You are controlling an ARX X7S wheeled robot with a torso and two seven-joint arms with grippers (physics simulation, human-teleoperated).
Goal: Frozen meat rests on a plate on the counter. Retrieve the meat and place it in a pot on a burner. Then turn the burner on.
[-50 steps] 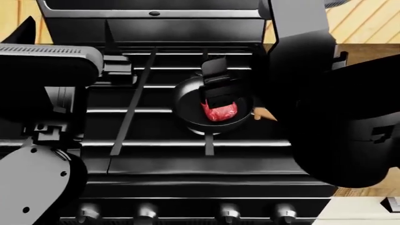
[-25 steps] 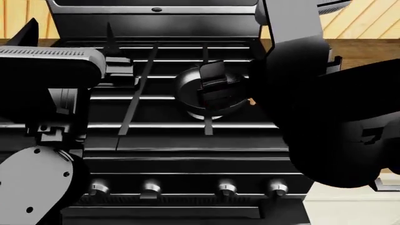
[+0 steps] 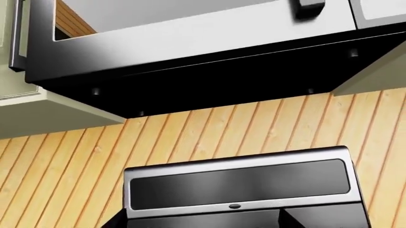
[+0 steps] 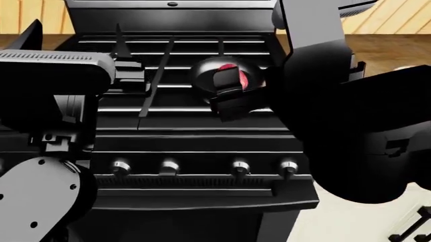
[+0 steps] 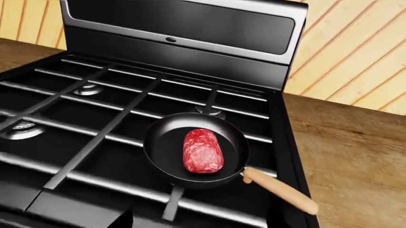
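Now, starting at your left in the head view, your left arm is reaching over the stove's (image 4: pixel 202 141) left grates, and its left gripper (image 4: pixel 128 70) is sitting above the back-left part of the cooktop. You cannot tell how its jaws are standing, since only the dark housing is showing. Its wrist camera is looking up at the wood-slat wall (image 3: pixel 209 133), the stove's back panel (image 3: pixel 238 187) and a range hood (image 3: pixel 190 52) overhead, with nothing close to the lens.

Moving right, bare grates are lying between the two grippers, so you are getting open room there. The pot (image 4: pixel 225 80) is sitting on the grates at the right front of the cooktop, and the frozen meat (image 4: pixel 232 70) is lying inside it, a sliver of red peeking out above your right gripper (image 4: pixel 229 93), which is hovering over the pot's near rim. You cannot tell its jaw opening either. It is gripping nothing that shows.

From the right wrist camera, the frozen meat (image 5: pixel 203 150) is resting in the middle of the pot (image 5: pixel 197 149), clear of the rim all round. The pot's wooden handle (image 5: pixel 282 191) is pointing toward the counter (image 5: pixel 349 147) and reaching the stove's right edge. A burner (image 5: pixel 209 112) is showing just behind the pot. Four knobs (image 4: pixel 202 166) are lining the stove's front edge, unobstructed.
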